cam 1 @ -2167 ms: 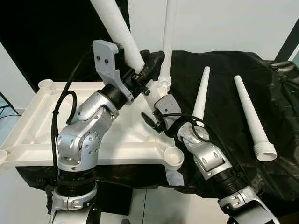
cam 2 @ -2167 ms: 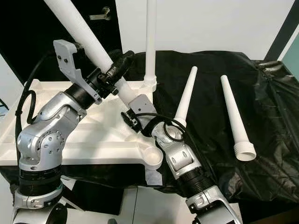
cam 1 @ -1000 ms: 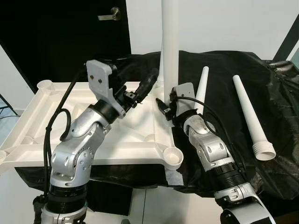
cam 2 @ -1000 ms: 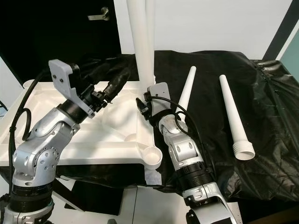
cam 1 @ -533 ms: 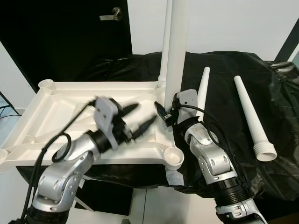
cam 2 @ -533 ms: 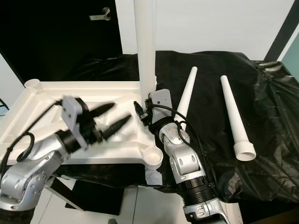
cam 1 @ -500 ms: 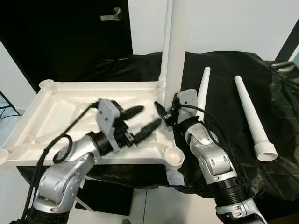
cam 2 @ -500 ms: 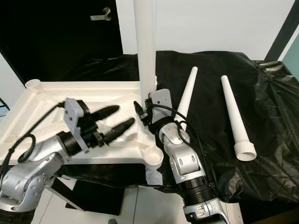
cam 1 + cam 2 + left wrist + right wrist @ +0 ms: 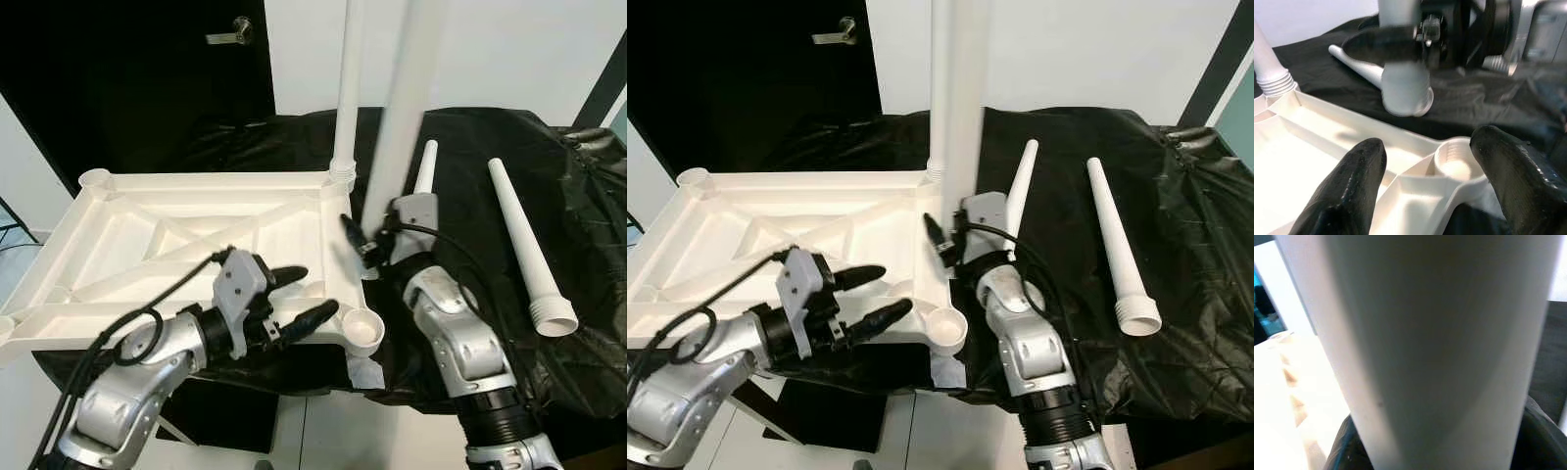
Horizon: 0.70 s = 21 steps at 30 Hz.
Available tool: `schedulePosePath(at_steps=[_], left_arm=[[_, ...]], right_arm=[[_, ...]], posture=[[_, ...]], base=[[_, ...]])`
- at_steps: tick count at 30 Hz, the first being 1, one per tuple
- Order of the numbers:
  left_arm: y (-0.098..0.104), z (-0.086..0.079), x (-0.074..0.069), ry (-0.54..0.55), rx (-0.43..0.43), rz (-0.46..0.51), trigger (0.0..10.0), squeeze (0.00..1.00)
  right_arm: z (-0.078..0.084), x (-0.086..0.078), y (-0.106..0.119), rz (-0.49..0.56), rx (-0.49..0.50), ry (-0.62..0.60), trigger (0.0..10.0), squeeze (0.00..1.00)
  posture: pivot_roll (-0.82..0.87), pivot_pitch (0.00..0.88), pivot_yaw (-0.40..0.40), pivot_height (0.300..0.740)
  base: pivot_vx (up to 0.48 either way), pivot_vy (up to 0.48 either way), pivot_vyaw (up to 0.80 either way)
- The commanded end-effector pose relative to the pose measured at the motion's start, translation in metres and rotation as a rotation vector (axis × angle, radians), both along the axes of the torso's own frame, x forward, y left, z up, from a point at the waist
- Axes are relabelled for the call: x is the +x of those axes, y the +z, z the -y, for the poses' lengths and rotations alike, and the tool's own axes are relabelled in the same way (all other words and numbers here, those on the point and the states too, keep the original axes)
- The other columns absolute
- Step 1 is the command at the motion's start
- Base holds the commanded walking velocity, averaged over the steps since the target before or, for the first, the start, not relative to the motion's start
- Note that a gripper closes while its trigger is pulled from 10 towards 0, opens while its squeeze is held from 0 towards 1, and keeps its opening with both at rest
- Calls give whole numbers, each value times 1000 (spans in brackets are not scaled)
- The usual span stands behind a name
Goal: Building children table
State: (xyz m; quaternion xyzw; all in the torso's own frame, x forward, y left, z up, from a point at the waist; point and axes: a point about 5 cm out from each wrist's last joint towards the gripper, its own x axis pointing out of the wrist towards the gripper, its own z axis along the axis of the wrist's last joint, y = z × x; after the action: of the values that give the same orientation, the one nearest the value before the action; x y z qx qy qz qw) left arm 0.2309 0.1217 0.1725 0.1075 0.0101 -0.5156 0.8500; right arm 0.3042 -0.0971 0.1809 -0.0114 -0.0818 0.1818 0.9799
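The white table top [image 9: 118,230] lies upside down with one white leg [image 9: 346,98] standing in its far right corner. My right gripper [image 9: 364,241] is shut on a second leg [image 9: 400,117], held nearly upright and leaning right, above the top's right edge. In the left wrist view its narrow end [image 9: 1405,90] hangs over the black cloth, just beyond the front right corner socket [image 9: 1453,160]. My left gripper [image 9: 318,291] is open and holds nothing, low at the front edge beside that socket [image 9: 364,329].
Two loose white legs [image 9: 426,166] [image 9: 524,245] lie on the black cloth [image 9: 490,147] right of the table top. A dark door [image 9: 127,78] stands behind on the left, a white wall behind the cloth.
My left gripper has dropped and drawn back to the front edge, now open. My right gripper has shifted right and nearer with the leg, which now leans instead of standing straight.
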Motion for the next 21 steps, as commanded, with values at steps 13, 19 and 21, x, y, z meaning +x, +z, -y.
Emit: schedulePosePath(at_steps=[13,19,21], left_arm=[[-38,-15,1,-51,312,36,10000,0],[-52,-20,14,18,457,75,10000,0],[-52,-20,14,18,457,75,10000,0]], right_arm=[[17,-4,-1,10,-3,-49,10000,0],[18,-3,0,13,-11,-56,10000,0],[18,-3,0,13,-11,-56,10000,0]], posture=[[20,0,11,740],[13,0,13,740],[13,0,13,740]], base=[[0,0,0],[0,0,0],[0,0,0]])
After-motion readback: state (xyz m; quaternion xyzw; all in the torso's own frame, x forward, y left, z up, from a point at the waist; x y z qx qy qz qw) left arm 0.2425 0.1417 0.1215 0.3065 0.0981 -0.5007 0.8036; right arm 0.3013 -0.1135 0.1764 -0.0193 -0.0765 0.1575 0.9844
